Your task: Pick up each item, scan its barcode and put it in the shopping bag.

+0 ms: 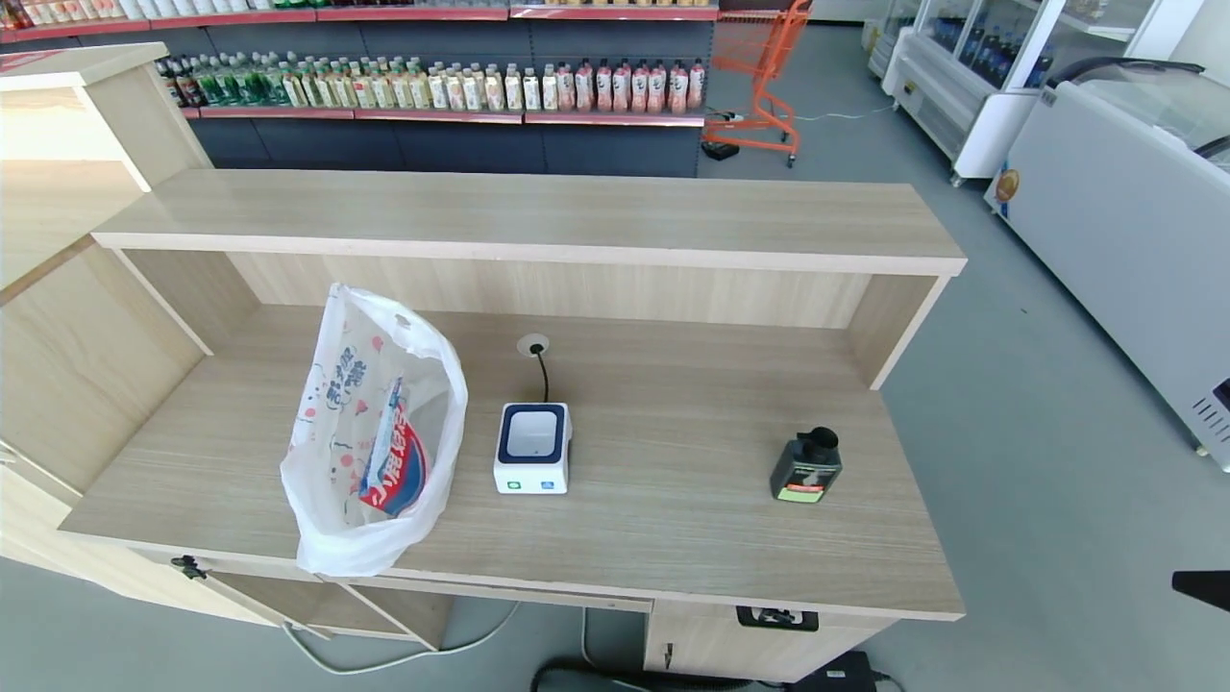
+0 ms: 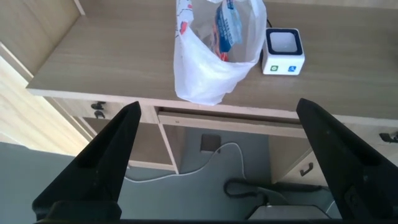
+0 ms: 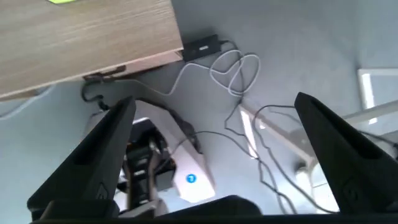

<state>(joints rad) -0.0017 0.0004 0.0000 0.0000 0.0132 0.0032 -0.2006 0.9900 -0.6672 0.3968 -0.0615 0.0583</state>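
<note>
The left gripper (image 2: 219,104) hangs with its two fingers spread wide and nothing between them, off the front edge of the counter (image 2: 93,56), just before the one shopping bag (image 2: 208,78). The right gripper (image 3: 214,98) is likewise spread and empty, over the floor beside the counter's corner.

On the counter (image 1: 673,432) the white shopping bag (image 1: 322,500) stands open at the left, with one red-and-blue packet (image 1: 394,461) inside. Just beside it, on its right, sits one scanner (image 1: 532,447), with a single dark cable (image 1: 544,370) running back from it. One dark bottle (image 1: 806,466) stands upright well apart to the right.
</note>
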